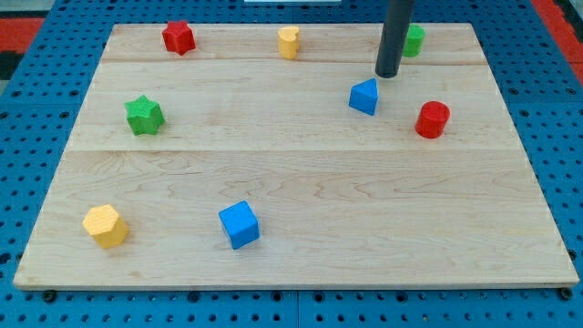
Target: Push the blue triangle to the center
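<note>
The blue triangle (pixel 364 97) sits on the wooden board (pixel 301 173), right of centre in the upper half. My tip (pixel 388 74) stands just above and to the right of it, close to its upper right corner, with a small gap. The dark rod rises out of the view's top.
A red cylinder (pixel 433 119) lies right of the blue triangle. A green block (pixel 414 40) is partly hidden behind the rod. A yellow heart (pixel 289 42) and red star (pixel 179 37) sit along the top. A green star (pixel 144 115), yellow hexagon (pixel 105 226) and blue cube (pixel 240 224) lie left and below.
</note>
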